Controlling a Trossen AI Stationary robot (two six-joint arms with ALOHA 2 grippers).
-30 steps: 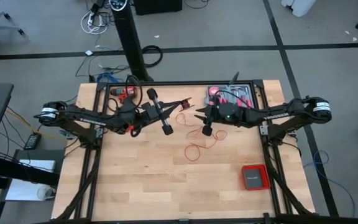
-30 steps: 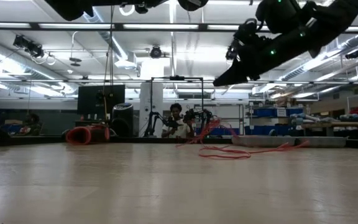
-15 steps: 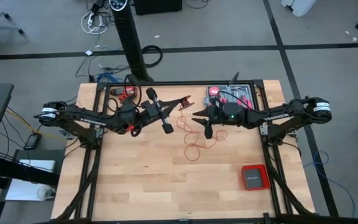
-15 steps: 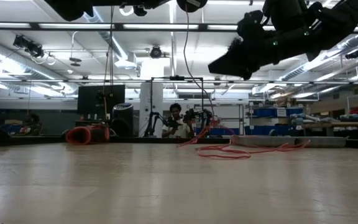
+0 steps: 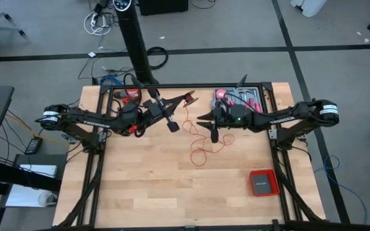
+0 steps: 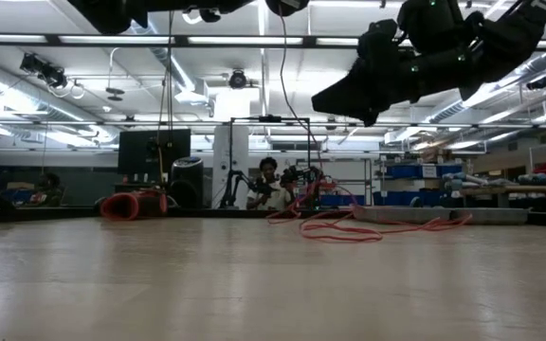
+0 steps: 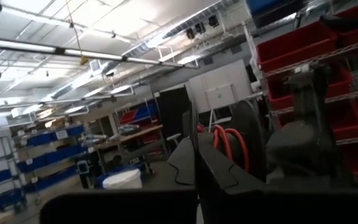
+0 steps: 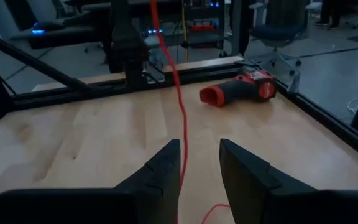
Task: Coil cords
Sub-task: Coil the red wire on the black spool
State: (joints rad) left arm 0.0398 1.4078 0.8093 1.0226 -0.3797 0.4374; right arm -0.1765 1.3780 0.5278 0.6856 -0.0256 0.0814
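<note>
The thin red cord [image 5: 201,151] lies in loose loops [image 6: 341,228] on the wooden table, and one strand [image 6: 285,95] rises from them to my left gripper [image 5: 189,99]. That gripper is shut, raised above the table's far middle and pointing slightly upward [image 7: 196,155]. My right gripper [image 5: 207,127] hovers open just right of the strand, its fingers about level [image 6: 339,104]. In the right wrist view the strand [image 8: 179,118] runs down between the open fingers [image 8: 199,165], close to one fingertip [image 8: 166,163]. I cannot tell whether it touches. My left gripper holds the cord's small spool at the tips of its shut fingers, which slant upward toward the table's right. The cord hangs below the fingers and trails into slack loops [image 5: 216,145] on the table. The exact spot of contact is too small to make out.
A red-and-black drill [image 8: 238,90] lies at the far left [image 5: 130,96]. A tool tray [image 5: 236,97] sits at the far right, and a flat red box [image 5: 262,183] at the near right. The near half of the table [image 5: 146,186] is bare wood. People and shelves stand beyond the table.
My left gripper has moved a little up and toward the far edge with the spool of cord. The strand below it now hangs in a longer, straighter line. My right gripper has rolled and tipped from slanting down to nearly level, staying open beside the strand.
</note>
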